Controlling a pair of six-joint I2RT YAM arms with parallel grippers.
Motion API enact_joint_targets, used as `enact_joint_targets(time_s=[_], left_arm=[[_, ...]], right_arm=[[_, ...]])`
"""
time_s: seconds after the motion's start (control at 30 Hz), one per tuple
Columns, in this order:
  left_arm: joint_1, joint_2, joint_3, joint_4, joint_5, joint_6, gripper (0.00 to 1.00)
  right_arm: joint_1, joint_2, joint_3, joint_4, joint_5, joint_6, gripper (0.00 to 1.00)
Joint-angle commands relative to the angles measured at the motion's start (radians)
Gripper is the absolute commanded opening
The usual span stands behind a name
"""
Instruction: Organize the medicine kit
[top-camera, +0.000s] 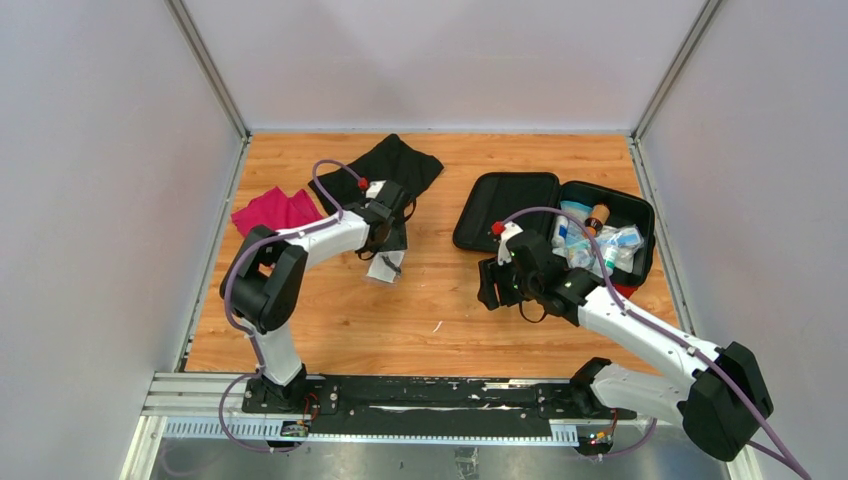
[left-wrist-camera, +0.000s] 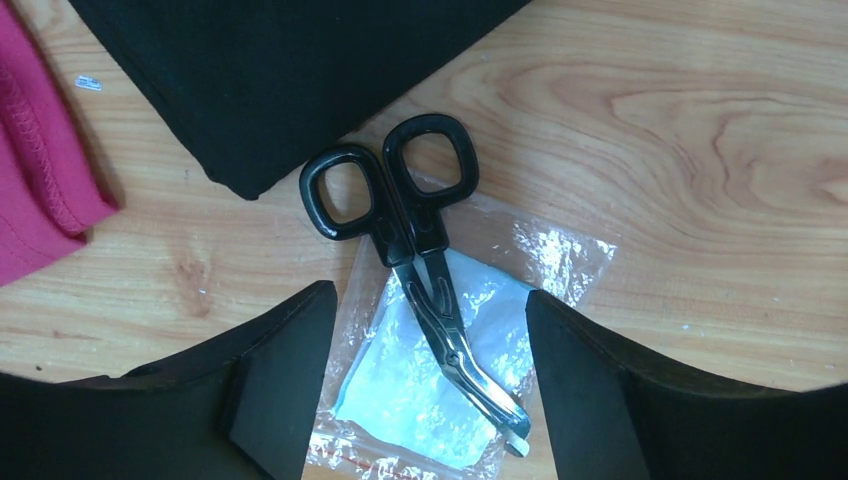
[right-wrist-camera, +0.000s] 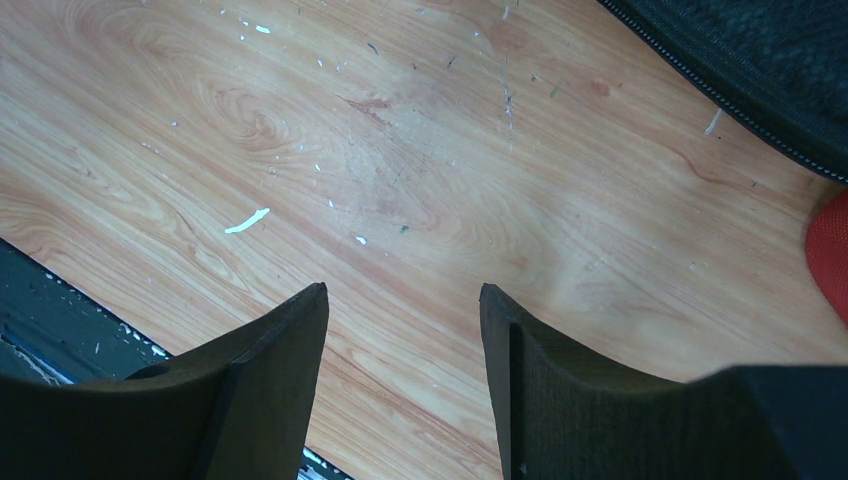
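The medicine kit (top-camera: 505, 205) lies open at the right of the table, black lining up, with several small packets and a brown bottle (top-camera: 597, 216) in its right half. Its black zip edge (right-wrist-camera: 760, 70) and a bit of red shell (right-wrist-camera: 830, 250) show in the right wrist view. Black-handled scissors (left-wrist-camera: 420, 260) lie on a clear bag with blue gauze (left-wrist-camera: 440, 370); both also show in the top view (top-camera: 385, 262). My left gripper (left-wrist-camera: 430, 310) is open, its jaws either side of the scissors and bag. My right gripper (right-wrist-camera: 400, 300) is open and empty over bare wood, just in front of the kit's left half.
A black cloth (top-camera: 395, 165) lies at the back centre-left, its edge (left-wrist-camera: 250, 80) just beyond the scissor handles. A magenta cloth (top-camera: 275, 210) lies at the far left, also seen in the left wrist view (left-wrist-camera: 35, 170). A black rail (right-wrist-camera: 60, 330) runs along the near edge.
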Motion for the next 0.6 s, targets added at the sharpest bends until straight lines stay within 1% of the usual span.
enact_joint_targets(time_s=[0.0,0.1,0.2,0.37,0.4,0.57], left_arm=[[-0.004,0.017,0.026,-0.013,-0.076,-0.032,0.74],[-0.003,0.026,0.034,-0.012,-0.074,-0.035,0.71],[-0.003,0.038,0.037,-0.015,-0.075,-0.041,0.65],[-0.001,0.053,0.025,-0.005,-0.061,-0.039,0.51],[0.0,0.056,0.022,-0.002,-0.06,-0.039,0.5],[0.011,0.073,0.0,0.021,-0.039,-0.043,0.49]], right_arm=[[0.015,-0.012,-0.024,0.012,0.001,0.001,0.62],[0.016,-0.012,-0.028,0.013,-0.001,0.005,0.62],[0.015,-0.012,-0.024,0.006,-0.003,0.004,0.62],[0.015,-0.022,-0.027,0.003,0.001,0.007,0.62],[0.016,-0.022,-0.027,0.003,0.001,0.008,0.62],[0.016,-0.018,-0.027,0.0,-0.004,0.013,0.62]])
